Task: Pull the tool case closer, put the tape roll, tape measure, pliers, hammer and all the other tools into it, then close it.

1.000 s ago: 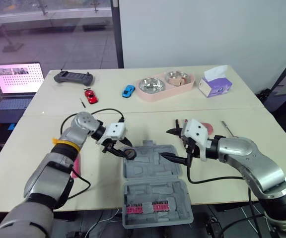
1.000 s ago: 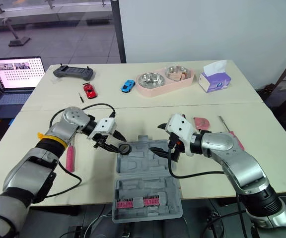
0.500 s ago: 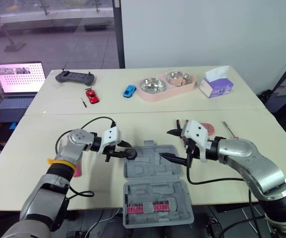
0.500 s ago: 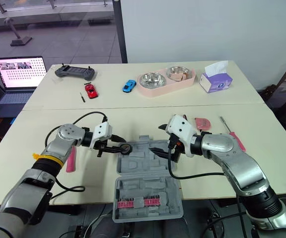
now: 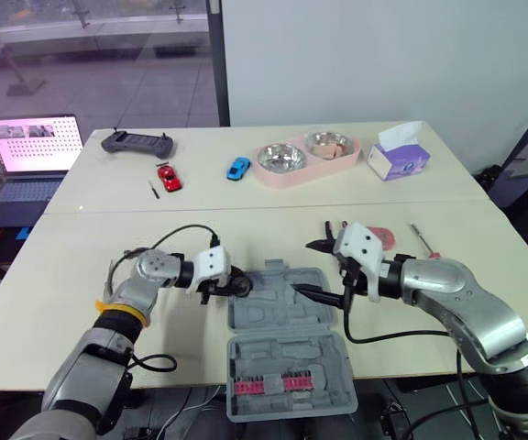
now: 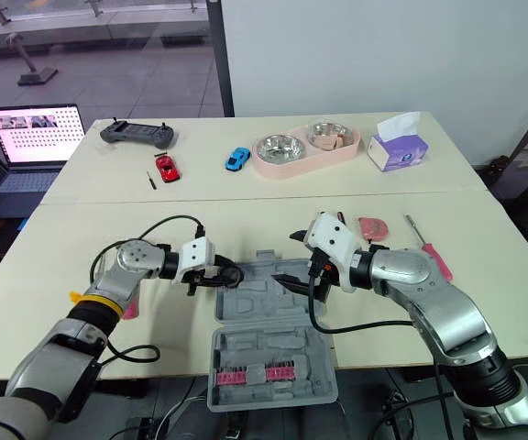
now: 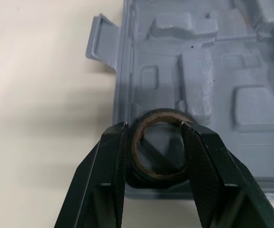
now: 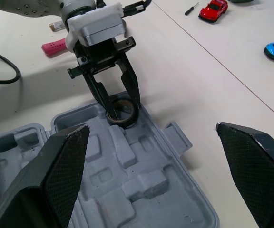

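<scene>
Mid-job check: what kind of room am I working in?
Probably an office or lab test area, not a workshop: a laptop beside pale tables, a glass wall behind, and mixed props like a red toy car and a tissue box.

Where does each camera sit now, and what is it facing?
Head stereo pair: on the head, looking forward and down at the cream table, the grey plastic tool case and both arms.
Left wrist: looks along the left gripper, its jaws shut on the black tape roll at the case's corner.
Right wrist: looks between the wide-open jaws of the right gripper at the case.
Shared: all views show case and roll.
</scene>
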`<state>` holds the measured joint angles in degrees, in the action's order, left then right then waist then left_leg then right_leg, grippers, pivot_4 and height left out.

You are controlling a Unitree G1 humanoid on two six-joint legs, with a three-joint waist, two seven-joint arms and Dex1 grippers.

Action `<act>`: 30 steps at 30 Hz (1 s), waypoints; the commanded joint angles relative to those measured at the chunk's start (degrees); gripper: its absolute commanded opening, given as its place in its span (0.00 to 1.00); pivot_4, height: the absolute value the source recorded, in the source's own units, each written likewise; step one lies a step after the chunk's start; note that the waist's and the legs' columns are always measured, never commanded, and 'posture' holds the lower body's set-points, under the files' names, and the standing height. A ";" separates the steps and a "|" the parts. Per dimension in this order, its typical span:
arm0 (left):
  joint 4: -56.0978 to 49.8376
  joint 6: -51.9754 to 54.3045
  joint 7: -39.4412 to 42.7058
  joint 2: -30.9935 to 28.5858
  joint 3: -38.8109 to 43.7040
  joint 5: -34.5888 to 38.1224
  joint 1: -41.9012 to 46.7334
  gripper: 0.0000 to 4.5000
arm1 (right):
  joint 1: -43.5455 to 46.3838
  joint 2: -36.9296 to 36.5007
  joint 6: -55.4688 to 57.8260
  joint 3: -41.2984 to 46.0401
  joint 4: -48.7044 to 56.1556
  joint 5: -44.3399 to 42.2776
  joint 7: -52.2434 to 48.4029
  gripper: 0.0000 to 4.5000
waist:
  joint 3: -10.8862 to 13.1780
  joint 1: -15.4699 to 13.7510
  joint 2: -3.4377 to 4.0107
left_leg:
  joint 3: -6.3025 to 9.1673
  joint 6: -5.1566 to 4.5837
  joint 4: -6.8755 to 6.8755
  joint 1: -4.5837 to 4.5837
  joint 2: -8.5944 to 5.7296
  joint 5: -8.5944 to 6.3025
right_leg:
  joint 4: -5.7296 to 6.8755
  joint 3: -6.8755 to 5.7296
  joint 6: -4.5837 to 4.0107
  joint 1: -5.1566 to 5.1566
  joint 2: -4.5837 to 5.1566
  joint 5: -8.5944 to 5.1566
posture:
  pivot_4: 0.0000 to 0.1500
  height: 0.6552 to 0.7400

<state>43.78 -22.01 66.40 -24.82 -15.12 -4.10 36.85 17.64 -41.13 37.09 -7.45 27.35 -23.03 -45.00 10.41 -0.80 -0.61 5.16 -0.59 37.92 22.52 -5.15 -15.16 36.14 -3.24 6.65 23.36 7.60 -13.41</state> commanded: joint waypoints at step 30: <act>-22.28 36.62 10.52 -26.39 21.71 21.01 -11.07 0.42 | -22.00 -5.77 -4.16 28.16 0.78 -1.72 -1.50 1.00 | 0.01 0.60 0.03 | -0.04 0.00 -0.34 -0.06 0.06 0.00 | -0.05 0.11 -0.02 0.14 -0.07 -0.02 | 1.00 1.00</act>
<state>21.32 15.32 77.55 -49.96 3.27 16.17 25.92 -4.26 -46.27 34.38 16.98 26.95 -24.17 -45.78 10.42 -0.20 -0.58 5.11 -0.54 37.35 22.40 -5.09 -15.14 36.02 -3.11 6.62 23.51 7.55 -13.44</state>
